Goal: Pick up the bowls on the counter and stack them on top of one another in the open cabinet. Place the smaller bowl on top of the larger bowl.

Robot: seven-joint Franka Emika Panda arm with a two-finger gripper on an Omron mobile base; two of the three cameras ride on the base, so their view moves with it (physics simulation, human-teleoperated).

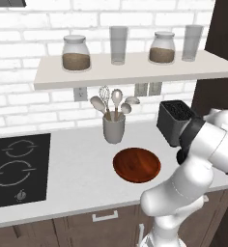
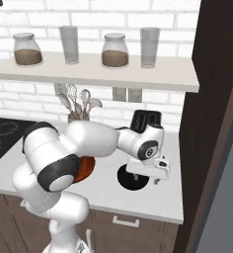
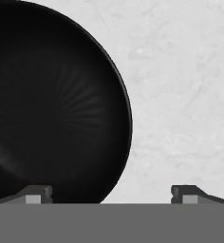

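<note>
Larger bowl (image 1: 136,165) on desk (image 1: 77,178), near front edge, right of cooktop (image 1: 17,166). Utensil cup (image 1: 114,126) behind larger bowl, toward wall. Toaster (image 1: 175,119) right of cup, at back of desk. Smaller bowl (image 2: 133,179) on desk, right of larger bowl, apart from it, in front of toaster. Gripper (image 3: 111,193) above smaller bowl's rim, jaws spread: one over bowl, other over bare desk. Wall shelf (image 1: 130,71) above desk carries jars and glasses. Tall dark panel at desk's right end.
</note>
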